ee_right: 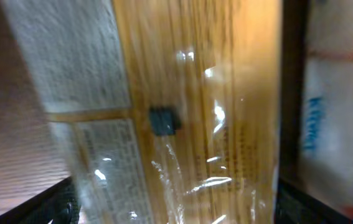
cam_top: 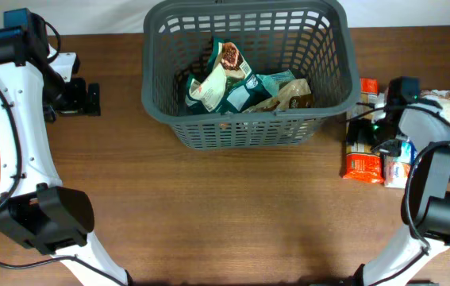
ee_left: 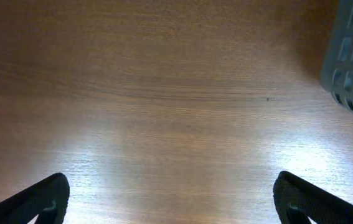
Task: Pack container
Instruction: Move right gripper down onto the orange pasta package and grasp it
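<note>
Several snack packets (cam_top: pixel 240 87) already lie heaped inside the container (cam_top: pixel 244 133), which stands at the far middle of the table (cam_top: pixel 209 214) in the overhead view. To its right, just beside the basket wall, a small pile waits on the wood: an orange packet (cam_top: pixel 363 167) nearest, a pale packet (cam_top: pixel 447 103) farther right, others between them. The right gripper (cam_top: pixel 365 121) is down at the basket side of that pile. The left gripper (cam_top: pixel 90 97) sits well apart at the far left, over bare wood.

From the left wrist, only lit table grain shows below, with a corner of the container at the upper right. Its two fingers (ee_left: pixel 45 196) stand at the bottom corners, spread wide, holding nothing.

From the right wrist, a clear-wrapped packet (ee_right: pixel 188 124) with a golden label fills the view, blurred and very close, with a white packet (ee_right: pixel 335 118) printed in blue along its right. The dark fingertips (ee_right: pixel 61 205) flank it at the bottom corners, spread, not pinching it as far as can be seen.

Judging by this, packing is partly done: some packets are in, a handful remain outside, and the next pick looks to be the clear-wrapped one
</note>
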